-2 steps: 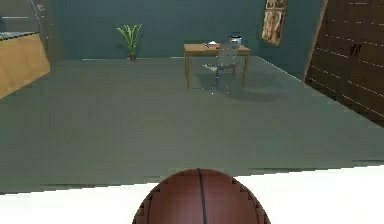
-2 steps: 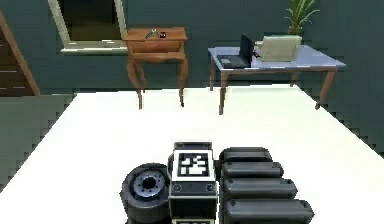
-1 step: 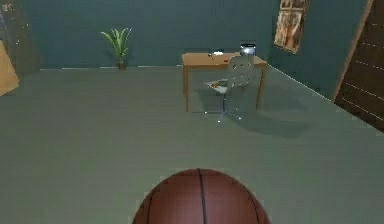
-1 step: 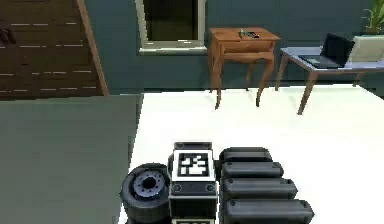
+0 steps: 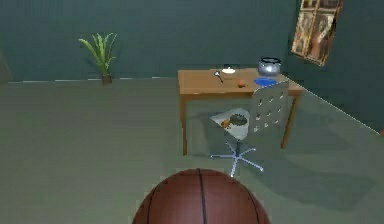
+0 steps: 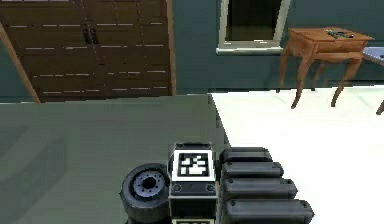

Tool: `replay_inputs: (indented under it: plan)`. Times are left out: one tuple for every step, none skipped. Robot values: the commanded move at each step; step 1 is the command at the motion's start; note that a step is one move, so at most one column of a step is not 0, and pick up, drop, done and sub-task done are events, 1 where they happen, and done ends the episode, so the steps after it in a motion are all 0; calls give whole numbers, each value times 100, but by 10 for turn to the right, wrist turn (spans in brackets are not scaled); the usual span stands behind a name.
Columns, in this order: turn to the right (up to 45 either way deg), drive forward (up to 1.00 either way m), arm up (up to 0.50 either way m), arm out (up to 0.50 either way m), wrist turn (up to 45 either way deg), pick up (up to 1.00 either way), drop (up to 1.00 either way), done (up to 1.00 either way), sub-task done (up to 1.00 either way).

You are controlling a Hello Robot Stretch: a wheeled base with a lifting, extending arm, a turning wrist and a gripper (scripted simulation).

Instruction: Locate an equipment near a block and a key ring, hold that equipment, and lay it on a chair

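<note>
Dark blue-green walls (image 5: 180, 30) stand around a grey-green floor (image 5: 80, 140), with a leafy plant (image 5: 100, 52) against the far wall, a picture (image 5: 318, 30) on the wall at the right, and a wooden desk (image 5: 200, 85) with a white chair (image 5: 268, 108) in front of it. The big round brown basketball (image 5: 202, 200) shows very close, at the bottom of the forward view. In the arm side view the dark arm (image 6: 255, 185) lies low at the bottom edge, well apart from the brown doors (image 6: 90, 45) and a small wooden table (image 6: 325, 45), and I cannot tell how the claw (image 6: 148, 192) stands or if it holds anything.
</note>
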Motion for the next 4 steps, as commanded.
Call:
replay_inputs:
  plan:
    - [0,100,0,0,0,0,0,0,0]
    - [0,35,0,0,0,0,0,0,0]
    - [450,0,0,0,0,0,0,0,0]
    - [450,0,0,0,0,0,0,0,0]
